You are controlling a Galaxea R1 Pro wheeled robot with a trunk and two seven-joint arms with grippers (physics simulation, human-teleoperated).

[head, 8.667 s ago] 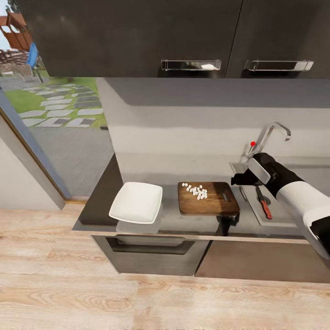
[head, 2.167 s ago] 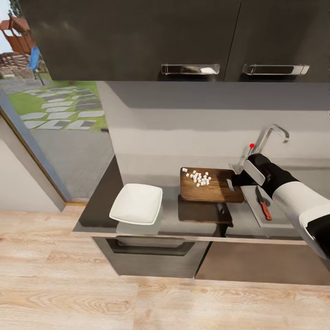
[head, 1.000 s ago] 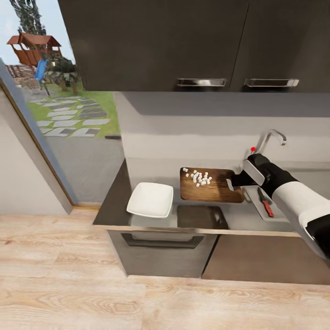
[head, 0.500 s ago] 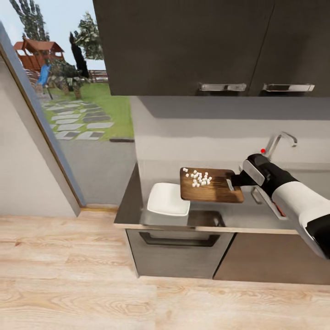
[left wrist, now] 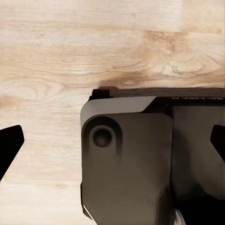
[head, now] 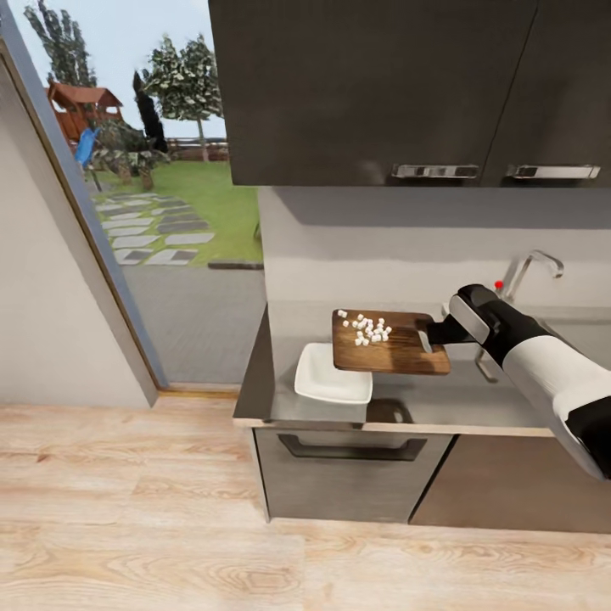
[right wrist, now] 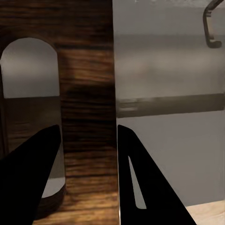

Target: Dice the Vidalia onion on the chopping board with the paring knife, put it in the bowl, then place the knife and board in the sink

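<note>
While pale wood flooring (head: 127,501) spreads below, the grey counter (head: 441,406) runs along a light wall under dark upper cabinets (head: 373,85) with steel handles; beside the counter's far end a tall window (head: 161,212) looks onto a lawn, stepping stones and trees. Below the counter sit a dark drawer front (head: 348,475) and a brown panel. A chrome tap (head: 535,267) with a red dot rises behind the right arm, and only a thin strip of the sink's edge (head: 485,369) shows beside the arm.

On the counter, the white bowl (head: 327,382) lies near the front edge. The chopping board (head: 386,348) is held level above the counter, its near corner overlapping the bowl's far edge in the head view, with a shadow on the counter beneath. Small pale onion pieces (head: 367,329) are heaped on the board's far half.

The right end effector (head: 430,333) is clenched on the board's handle end: in the right wrist view its dark fingers (right wrist: 140,178) straddle the wood (right wrist: 86,117) next to the slot hole. The left end effector (left wrist: 112,140) points at the floor, fingers spread apart and holding nothing.
</note>
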